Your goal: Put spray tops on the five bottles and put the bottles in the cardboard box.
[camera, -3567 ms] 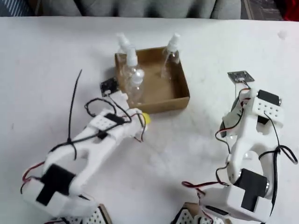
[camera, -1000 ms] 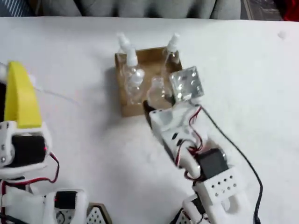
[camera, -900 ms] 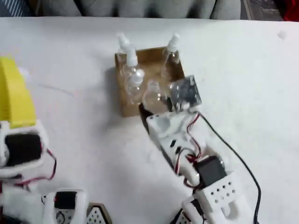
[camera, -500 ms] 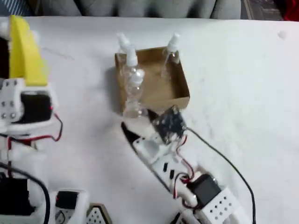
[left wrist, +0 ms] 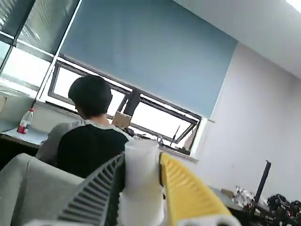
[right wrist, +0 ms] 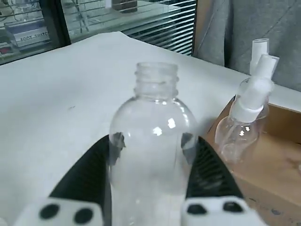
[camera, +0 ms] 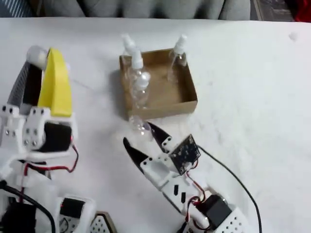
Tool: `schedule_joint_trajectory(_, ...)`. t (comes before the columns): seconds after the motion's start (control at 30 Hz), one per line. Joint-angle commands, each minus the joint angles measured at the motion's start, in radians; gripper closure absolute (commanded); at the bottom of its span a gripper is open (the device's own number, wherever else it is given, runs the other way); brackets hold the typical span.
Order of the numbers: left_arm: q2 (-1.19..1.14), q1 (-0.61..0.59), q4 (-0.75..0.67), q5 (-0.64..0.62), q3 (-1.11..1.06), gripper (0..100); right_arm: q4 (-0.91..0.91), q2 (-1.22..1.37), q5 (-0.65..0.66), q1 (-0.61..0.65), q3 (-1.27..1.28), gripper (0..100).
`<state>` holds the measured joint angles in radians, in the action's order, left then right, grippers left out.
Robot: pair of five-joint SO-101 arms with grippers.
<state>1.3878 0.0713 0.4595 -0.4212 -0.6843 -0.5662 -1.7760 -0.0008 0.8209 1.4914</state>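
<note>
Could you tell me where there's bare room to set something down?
Bare table lies right of the cardboard box; its near-right floor is free. Crowded: capped bottles along its left wall, right gripper with uncapped bottle in front.

white arms (camera: 167, 178), yellow and black fingers (camera: 56, 85)

A white tabletop (camera: 252, 68) spreads across the high view, with grey upholstered seating (camera: 146, 7) along its far edge. In the left wrist view, a wide blue roller blind (left wrist: 150, 52) hangs above a row of dark-framed windows (left wrist: 155, 120) bright with daylight. A plain pale wall (left wrist: 263, 117) stands beside them, and a ceiling light (left wrist: 295, 4) glows in the corner. A grey chair back (left wrist: 28, 186) rises nearer the camera. In the right wrist view, horizontal slatted blinds (right wrist: 150, 19) meet a grey curtain (right wrist: 235, 28).
</note>
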Motion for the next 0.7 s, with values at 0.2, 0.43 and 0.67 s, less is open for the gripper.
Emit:
schedule_joint_trajectory(0.2, 0.048, 0.140, -0.097, 0.008, -0.083, 98, 0.018, -0.024, 0.015, 0.097, 0.020, 98.1)
schedule_joint_trajectory(0.43, 0.047, 0.143, -0.163, 0.009, -0.141, 98, 0.018, -0.025, 0.015, 0.094, 0.020, 98.1)
schedule_joint_trajectory(0.67, 0.056, 0.143, -0.098, 0.009, -0.121, 98, 0.018, -0.024, 0.015, 0.094, 0.020, 98.1)
